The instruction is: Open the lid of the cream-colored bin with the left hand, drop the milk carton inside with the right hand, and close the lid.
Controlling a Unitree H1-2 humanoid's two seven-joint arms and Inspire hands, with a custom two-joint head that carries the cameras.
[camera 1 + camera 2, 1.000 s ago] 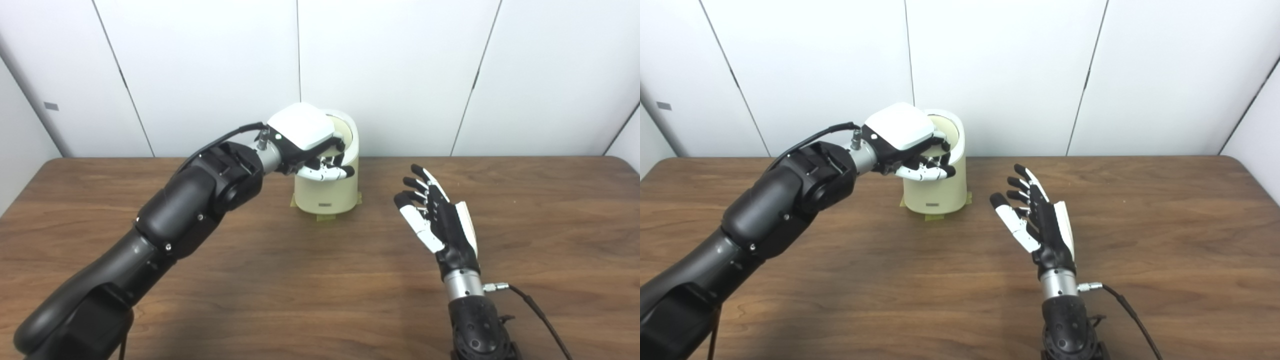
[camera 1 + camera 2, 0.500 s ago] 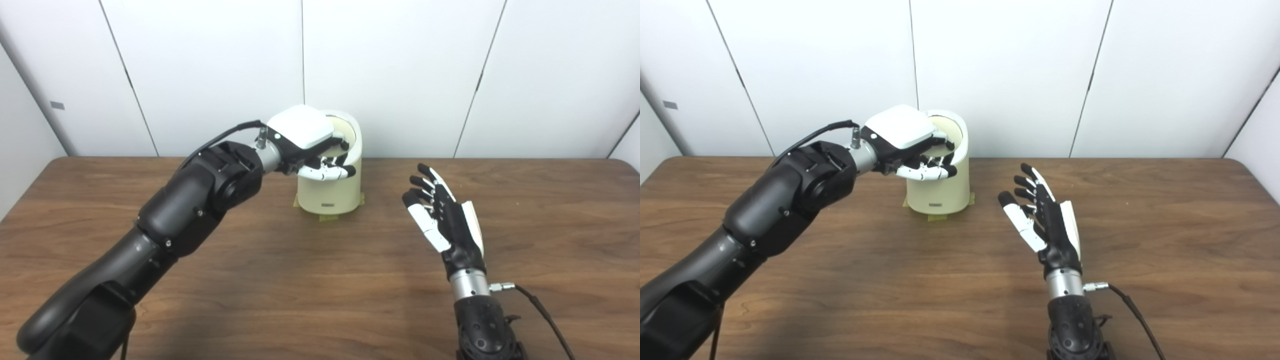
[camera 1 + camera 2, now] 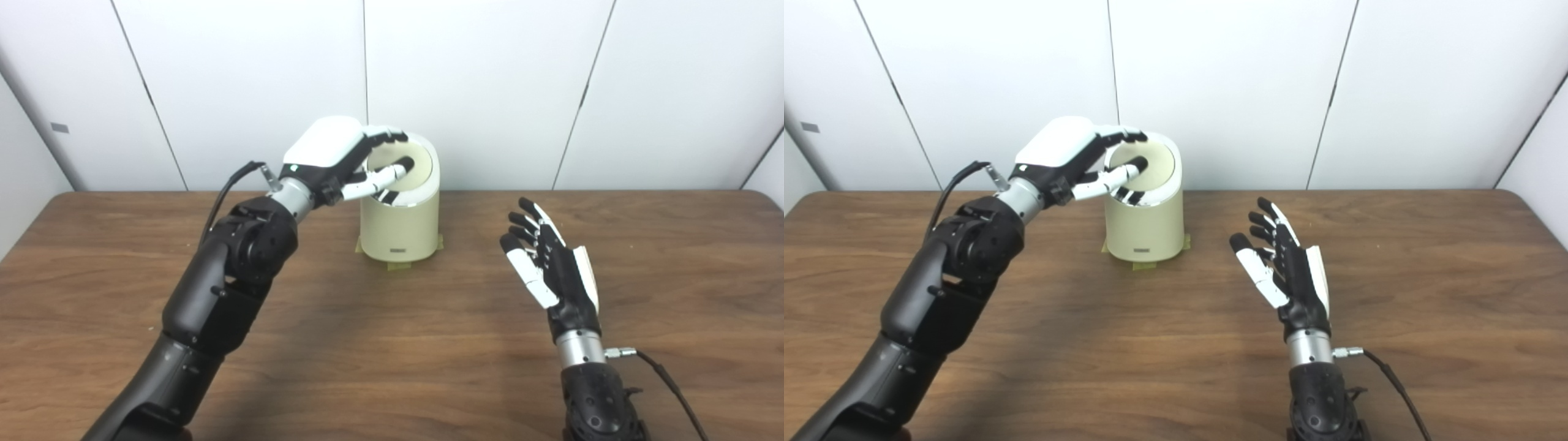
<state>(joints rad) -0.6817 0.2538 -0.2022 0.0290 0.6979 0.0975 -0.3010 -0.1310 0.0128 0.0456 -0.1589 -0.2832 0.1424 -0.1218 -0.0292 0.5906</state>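
The cream-colored bin [image 3: 401, 226] stands at the back middle of the table, with its round lid [image 3: 419, 166] lying across the top. My left hand [image 3: 343, 153] hovers at the bin's upper left, open. Its thumb tip is above the lid and its fingers arch over the back rim. My right hand [image 3: 548, 263] is open to the right of the bin, fingers spread and pointing away, holding nothing. No milk carton shows in either view.
The bin sits on strips of yellowish tape [image 3: 398, 266] on the brown wooden table [image 3: 392, 349]. A white panelled wall [image 3: 490, 92] rises right behind it. A cable [image 3: 664, 376] trails from my right wrist.
My left hand has uncurled from the bin's front rim, risen and drawn back left, and the lid now lies flat. My right hand has drifted slightly right and nearer.
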